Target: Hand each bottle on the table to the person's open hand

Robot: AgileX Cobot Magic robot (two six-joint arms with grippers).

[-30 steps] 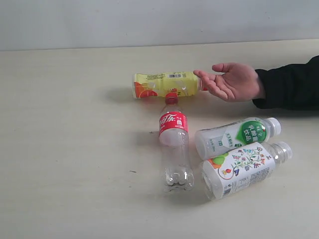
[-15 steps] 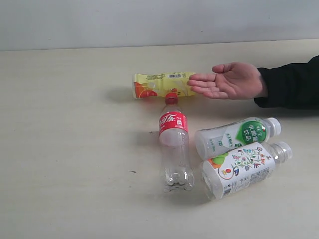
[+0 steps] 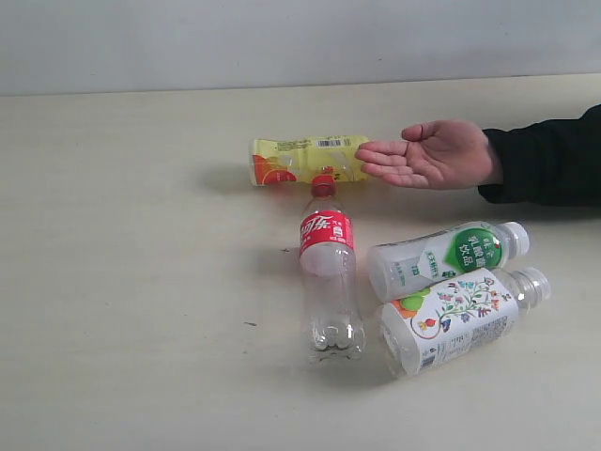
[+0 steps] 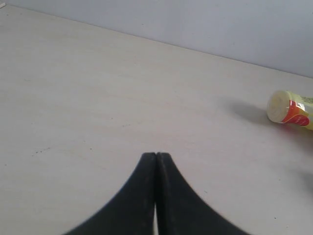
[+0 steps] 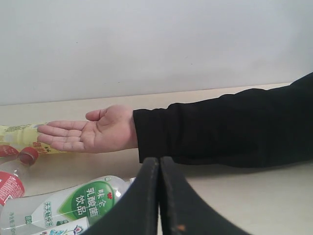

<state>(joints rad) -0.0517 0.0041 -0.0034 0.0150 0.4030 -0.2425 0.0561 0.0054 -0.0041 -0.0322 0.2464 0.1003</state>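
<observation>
Four bottles lie on the pale table (image 3: 122, 282). The yellow-labelled bottle (image 3: 305, 160) lies at the back, its cap end hidden behind the person's open hand (image 3: 432, 155), which is held palm up over the table. In front lies the clear red-labelled bottle (image 3: 329, 277), then the green-labelled bottle (image 3: 446, 256) and the floral bottle (image 3: 460, 318). No gripper shows in the exterior view. My left gripper (image 4: 156, 155) is shut over bare table, with the yellow bottle's base (image 4: 289, 108) far off. My right gripper (image 5: 159, 160) is shut, with the hand (image 5: 90, 134) and the green-labelled bottle (image 5: 73, 203) beyond it.
A black sleeve (image 3: 549, 164) stretches from the right edge over the table to the hand. A pale wall (image 3: 300, 42) stands behind the far edge of the table. Bare tabletop spreads over the left half of the exterior view.
The person's hand has shifted slightly left and flattened out over the yellow bottle's cap end. The bottles lie where they were.
</observation>
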